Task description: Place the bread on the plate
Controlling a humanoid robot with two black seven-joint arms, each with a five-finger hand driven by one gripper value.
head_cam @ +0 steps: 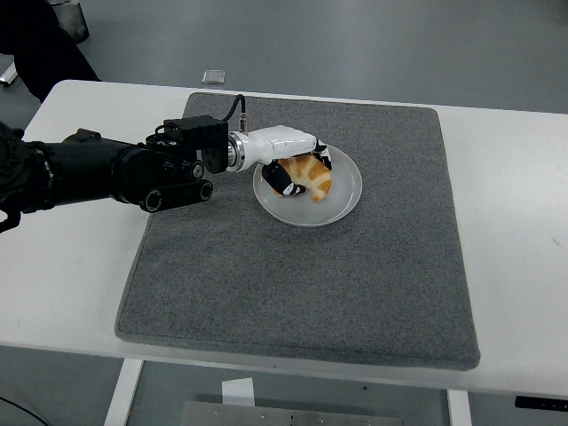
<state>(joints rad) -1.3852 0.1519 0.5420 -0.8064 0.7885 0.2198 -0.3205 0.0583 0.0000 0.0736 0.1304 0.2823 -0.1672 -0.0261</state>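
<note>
A golden croissant-shaped bread (311, 176) lies in the white plate (343, 201), which sits on the far middle of the grey mat (302, 284). My left hand (303, 171), white with black fingers, reaches in from the left over the plate's left rim. Its fingers curl around the bread, with the thumb on the near left side and the other fingers on the far side. The bread's underside appears to rest on the plate. My right arm does not show.
The mat covers most of the white table (519, 204). My black left forearm (98, 169) lies across the mat's far left corner. A dark figure (40, 40) stands beyond the table's far left corner.
</note>
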